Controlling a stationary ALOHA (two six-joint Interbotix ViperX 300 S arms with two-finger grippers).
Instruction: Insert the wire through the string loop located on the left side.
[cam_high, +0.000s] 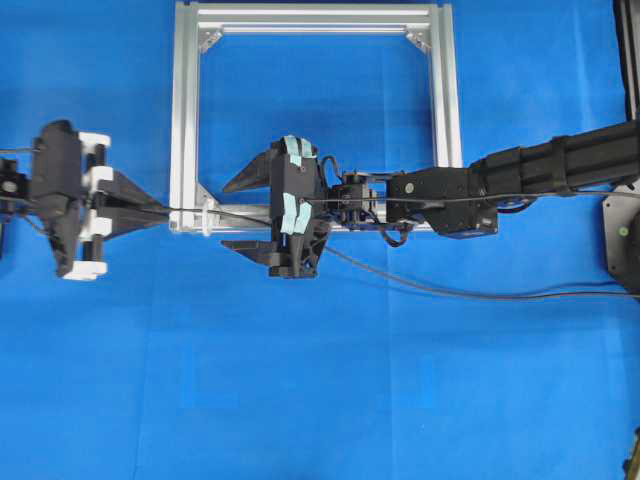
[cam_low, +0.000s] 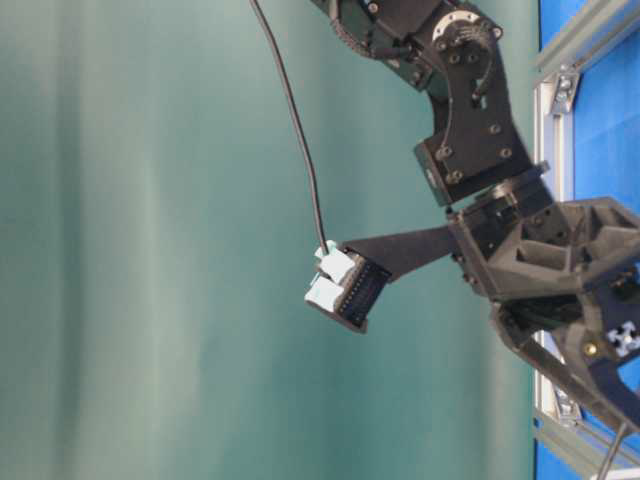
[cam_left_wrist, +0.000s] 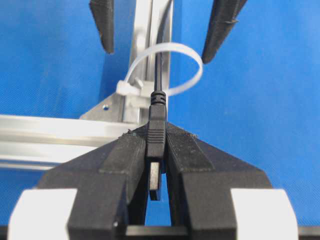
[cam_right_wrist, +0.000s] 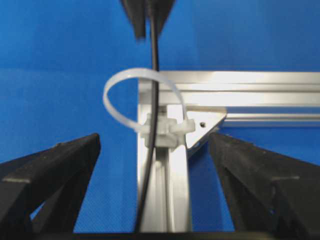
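Observation:
The wire (cam_high: 450, 291) is a thin black cable that runs leftward under my right gripper (cam_high: 225, 215) and through the string loop (cam_high: 208, 215) at the frame's lower left corner. My left gripper (cam_high: 160, 211) is just left of the loop, shut on the wire's plug (cam_left_wrist: 156, 131). In the left wrist view the cable (cam_left_wrist: 158, 70) passes through the white loop (cam_left_wrist: 197, 75). The right gripper (cam_right_wrist: 154, 140) stands wide open. Its fingers (cam_right_wrist: 60, 170) straddle the frame bar and touch neither the wire (cam_right_wrist: 154, 75) nor the loop (cam_right_wrist: 114, 107).
The silver aluminium frame (cam_high: 185, 120) lies flat on the blue mat, its lower bar under the right wrist. The right arm (cam_high: 560, 165) reaches in from the right edge. A dark base plate (cam_high: 622, 230) sits at the far right.

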